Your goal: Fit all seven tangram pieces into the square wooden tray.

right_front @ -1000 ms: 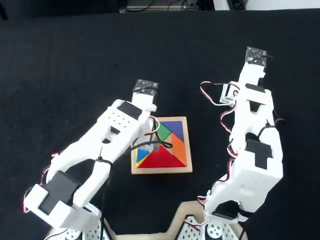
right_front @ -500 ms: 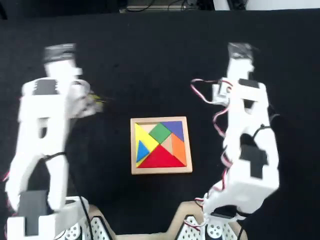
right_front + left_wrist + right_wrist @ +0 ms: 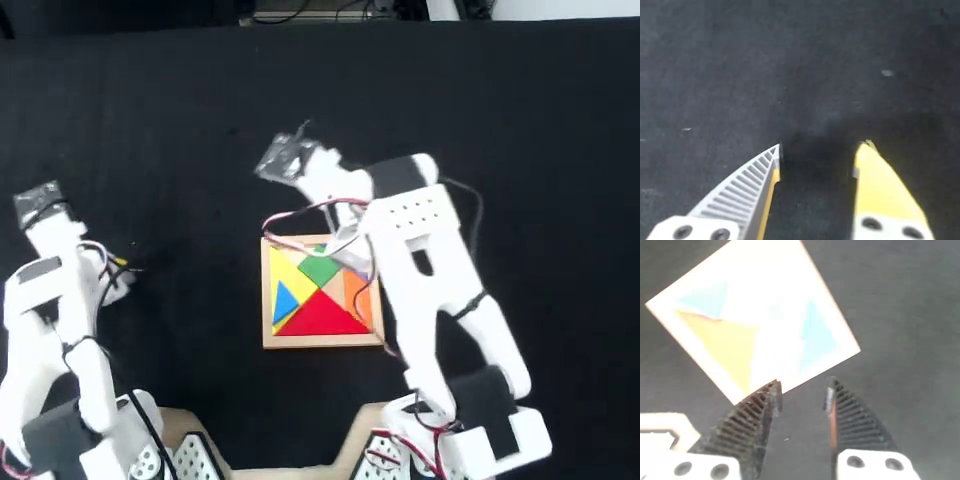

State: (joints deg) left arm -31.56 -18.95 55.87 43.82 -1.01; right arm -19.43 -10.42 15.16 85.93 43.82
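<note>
While the square wooden tray (image 3: 322,341) is seen centred on the black surface (image 3: 500,120) with coloured tangram pieces (image 3: 320,315) laid inside, the right jaws are held apart just beside its edge. The left jaws are parted well away from it.

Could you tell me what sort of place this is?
Probably a robotics lab bench: the white left arm and right arm stand at a black-covered table, a wooden tangram tray lies between them, and cables run along the far edge.
</note>
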